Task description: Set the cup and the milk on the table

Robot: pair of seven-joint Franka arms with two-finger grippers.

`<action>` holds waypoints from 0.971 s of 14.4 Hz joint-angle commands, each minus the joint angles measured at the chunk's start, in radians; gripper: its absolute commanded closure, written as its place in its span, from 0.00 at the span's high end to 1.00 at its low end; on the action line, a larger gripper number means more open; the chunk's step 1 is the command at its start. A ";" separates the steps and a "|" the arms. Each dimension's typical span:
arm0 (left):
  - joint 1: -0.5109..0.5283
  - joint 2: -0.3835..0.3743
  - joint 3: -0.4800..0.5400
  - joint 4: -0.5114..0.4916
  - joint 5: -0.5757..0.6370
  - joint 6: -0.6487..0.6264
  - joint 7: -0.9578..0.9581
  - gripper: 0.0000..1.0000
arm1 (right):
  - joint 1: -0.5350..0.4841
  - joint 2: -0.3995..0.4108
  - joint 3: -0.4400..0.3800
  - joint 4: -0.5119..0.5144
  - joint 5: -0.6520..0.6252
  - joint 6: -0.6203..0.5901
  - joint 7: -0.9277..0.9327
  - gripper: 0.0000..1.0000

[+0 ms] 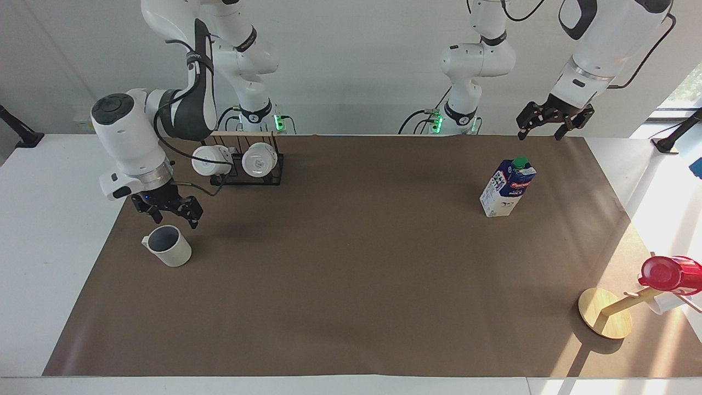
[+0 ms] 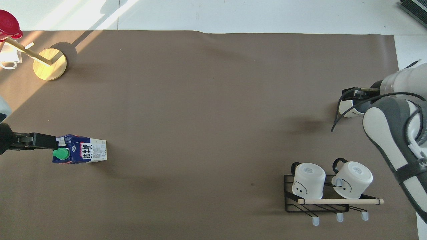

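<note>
The off-white cup (image 1: 168, 246) with a grey-blue inside stands upright on the brown mat of the table (image 1: 351, 263), toward the right arm's end. My right gripper (image 1: 175, 219) is open, just above the cup's rim and apart from it; in the overhead view the right gripper (image 2: 354, 95) covers most of the cup (image 2: 347, 110). The milk (image 1: 508, 187), a blue-and-white carton with a green cap, stands upright toward the left arm's end. My left gripper (image 1: 540, 130) is open and empty, high above the mat beside the milk (image 2: 81, 152).
A black wire rack (image 1: 241, 164) holding two white mugs stands close to the robots, beside the right arm; it also shows in the overhead view (image 2: 328, 188). A wooden stand (image 1: 604, 314) bearing a red cup (image 1: 670, 274) sits at the table's corner farthest from the robots, at the left arm's end.
</note>
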 commanded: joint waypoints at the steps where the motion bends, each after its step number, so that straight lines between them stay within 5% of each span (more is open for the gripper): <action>1: 0.016 -0.039 -0.005 -0.126 0.013 0.122 0.081 1.00 | -0.016 0.024 0.006 0.001 0.005 0.038 -0.039 1.00; 14: 0.014 -0.067 -0.005 -0.381 0.013 0.363 0.080 1.00 | -0.039 0.096 0.006 -0.025 0.005 0.153 -0.108 1.00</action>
